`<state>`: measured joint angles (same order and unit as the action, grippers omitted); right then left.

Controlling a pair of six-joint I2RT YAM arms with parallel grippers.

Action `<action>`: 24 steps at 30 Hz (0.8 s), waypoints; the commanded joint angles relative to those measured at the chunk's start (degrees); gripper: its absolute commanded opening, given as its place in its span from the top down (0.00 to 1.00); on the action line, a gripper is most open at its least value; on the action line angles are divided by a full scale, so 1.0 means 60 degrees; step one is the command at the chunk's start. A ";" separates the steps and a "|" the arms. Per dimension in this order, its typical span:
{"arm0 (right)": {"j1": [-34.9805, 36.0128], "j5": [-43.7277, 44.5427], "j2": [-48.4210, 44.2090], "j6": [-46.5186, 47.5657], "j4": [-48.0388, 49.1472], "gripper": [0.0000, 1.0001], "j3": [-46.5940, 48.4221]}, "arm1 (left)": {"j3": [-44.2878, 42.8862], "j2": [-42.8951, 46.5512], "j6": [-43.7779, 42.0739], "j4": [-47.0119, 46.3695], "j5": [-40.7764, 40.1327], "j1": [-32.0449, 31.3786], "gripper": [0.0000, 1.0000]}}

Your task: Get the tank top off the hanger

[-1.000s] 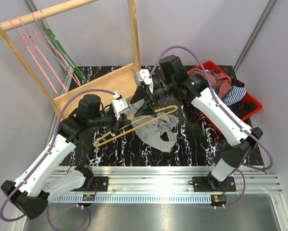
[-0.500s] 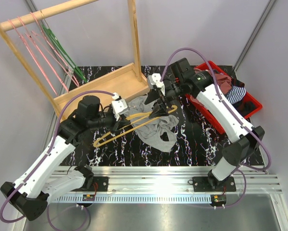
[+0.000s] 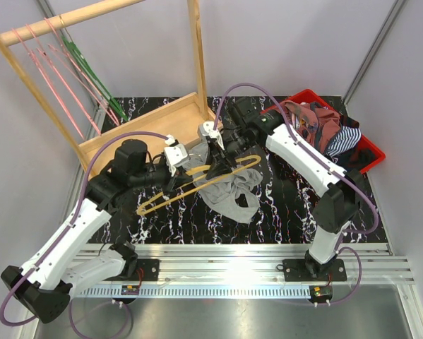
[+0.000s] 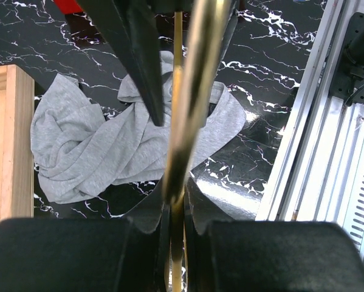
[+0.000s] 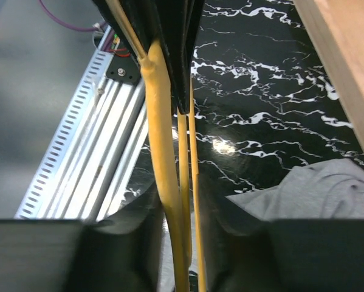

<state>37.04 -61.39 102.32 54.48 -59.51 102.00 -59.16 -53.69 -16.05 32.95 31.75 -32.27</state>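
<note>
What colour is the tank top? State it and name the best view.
The tank top is plain light grey with no pattern. The left wrist view shows it best.

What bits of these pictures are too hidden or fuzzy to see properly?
- Left wrist view: the yellow hanger is a close-up blur.
- Right wrist view: the gray tank top is cut off by the right edge; whether the jaws pinch the hanger is unclear.
- Top view: the right gripper covers where hanger meets cloth, so any strap caught there is hidden.
- Top view: the red bin holds clothes too heaped to count.
</note>
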 commanded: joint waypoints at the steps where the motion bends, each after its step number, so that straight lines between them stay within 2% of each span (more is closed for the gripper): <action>1: 0.0126 -0.0345 0.0070 0.0279 -0.0160 0.72 0.0549 | -0.0072 0.0130 0.0171 -0.0935 0.0246 -0.0070 1.00; 2: 0.0141 -0.0331 0.0056 0.0324 -0.0190 0.79 0.0550 | -0.0043 0.0145 0.0171 -0.0921 0.0246 -0.0056 1.00; 3: 0.0141 -0.0316 0.0041 0.0383 -0.0204 0.92 0.0535 | -0.0014 0.0145 0.0185 -0.0921 0.0260 -0.0056 1.00; 5: 0.0126 -0.0214 -0.0105 0.0675 -0.0291 1.00 0.0433 | 0.0015 0.0174 0.0200 -0.0994 0.0290 -0.0056 0.95; 8: -0.0121 -0.0286 -0.0266 0.1436 -0.0918 1.00 0.0388 | 0.0103 0.0378 0.0419 -0.1316 0.0319 -0.0056 0.65; 9: -0.0253 -0.0432 -0.0296 0.1641 -0.1140 1.00 0.0330 | 0.0132 0.0452 0.0521 -0.1404 0.0363 -0.0056 0.44; 12: -0.1085 -0.1325 -0.0530 0.2140 -0.1639 1.00 0.0140 | 0.0177 0.0861 0.0566 -0.1522 0.0377 -0.0041 0.20; 13: -0.1278 -0.1704 -0.0690 0.2533 -0.1756 1.00 -0.0020 | 0.0278 0.0964 0.0581 -0.1551 0.0421 -0.0027 0.07; 15: -0.1746 -0.1955 -0.0808 0.3061 -0.2297 1.00 -0.0254 | 0.0381 0.1198 0.0712 -0.1566 0.0713 0.0032 0.01; 19: -0.2100 -0.2132 -0.0940 0.4800 -0.3468 1.00 -0.0592 | 0.0747 0.1433 0.0728 -0.1537 0.1051 0.0193 0.01; 24: -0.2173 -0.2249 -0.1174 0.5730 -0.4262 1.00 -0.1134 | 0.0500 0.1405 -0.0324 -0.0777 0.1505 0.0369 0.01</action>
<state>23.94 -70.67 98.50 81.25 -75.35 96.40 -55.09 -45.19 -13.69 27.70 36.93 -30.61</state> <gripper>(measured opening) 0.085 0.987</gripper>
